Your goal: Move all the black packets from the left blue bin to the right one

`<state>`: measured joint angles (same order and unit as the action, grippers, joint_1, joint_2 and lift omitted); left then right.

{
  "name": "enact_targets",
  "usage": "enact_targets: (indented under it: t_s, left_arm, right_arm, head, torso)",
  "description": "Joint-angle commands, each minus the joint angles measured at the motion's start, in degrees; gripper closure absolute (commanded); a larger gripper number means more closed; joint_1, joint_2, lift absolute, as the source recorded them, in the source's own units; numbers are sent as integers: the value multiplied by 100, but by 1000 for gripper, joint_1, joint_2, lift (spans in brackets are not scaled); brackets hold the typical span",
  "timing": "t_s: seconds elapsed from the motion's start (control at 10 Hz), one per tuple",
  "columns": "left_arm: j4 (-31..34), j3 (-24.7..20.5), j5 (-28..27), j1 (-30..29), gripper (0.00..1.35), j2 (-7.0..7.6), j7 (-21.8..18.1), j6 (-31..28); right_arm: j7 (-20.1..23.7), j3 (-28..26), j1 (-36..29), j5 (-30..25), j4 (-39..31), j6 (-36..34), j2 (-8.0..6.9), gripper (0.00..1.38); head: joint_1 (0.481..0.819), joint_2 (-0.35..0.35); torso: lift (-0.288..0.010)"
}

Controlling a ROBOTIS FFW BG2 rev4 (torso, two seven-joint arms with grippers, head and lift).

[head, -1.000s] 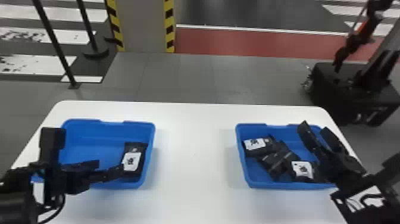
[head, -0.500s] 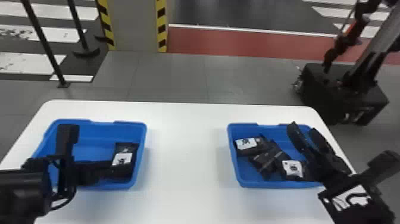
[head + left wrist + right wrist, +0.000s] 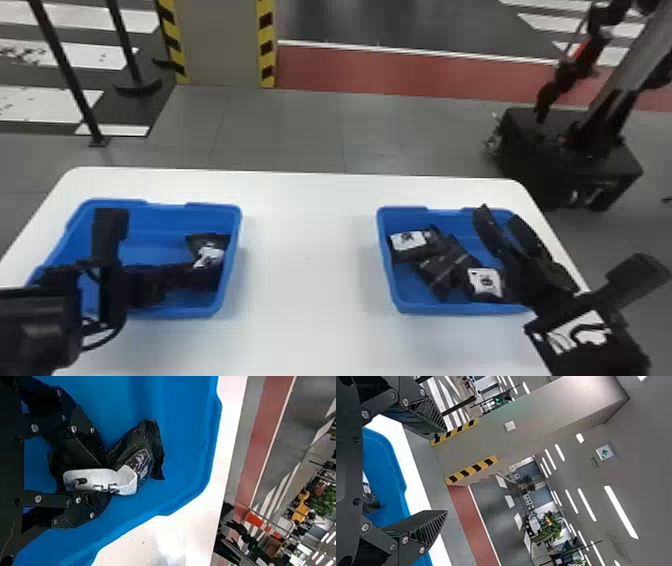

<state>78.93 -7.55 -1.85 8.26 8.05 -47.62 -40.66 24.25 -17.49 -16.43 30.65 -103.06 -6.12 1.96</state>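
Pinching a black packet (image 3: 136, 439), its label (image 3: 127, 477) newly buckled, the left tool (image 3: 104, 482) seems ready to lift towards the right bin (image 3: 405, 216); the right tool (image 3: 446, 471) hangs spread.

The left hand (image 3: 194, 274) has its black fingers (image 3: 79, 451) closed on a black packet (image 3: 136, 445) inside the left blue bin (image 3: 216, 427). The packet's white label (image 3: 89, 478) is bent between them, and its crimped end points to the far side. Beyond the bin's far rim lies the white surface (image 3: 233, 403), then grey floor (image 3: 247, 435) and a red strip (image 3: 265, 431).
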Motion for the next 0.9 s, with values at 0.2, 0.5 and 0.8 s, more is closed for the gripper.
enact_targets:
  t_s: [0.2,0.5,0.8]
  left_arm:
    - [200,-44,264,-418,1207,30,-125,424]
    - [3167,-352,616,-1810,1207,21,-353,-392]
    - [4447,-528,818,-2232,1207,21,-582,-729]
  right_arm:
    - [28,62,-44,64,-65,-48,-11,317]
    - [107,281,-213,213,-402,-161,-11,318]
    - [195,483,-227,292,-585,-372,-11,320]
  head:
    - [695,-110]
    - [695,-114]
    - [695,-89]
  torso:
    - [-110]
    - [-110]
    - [-110]
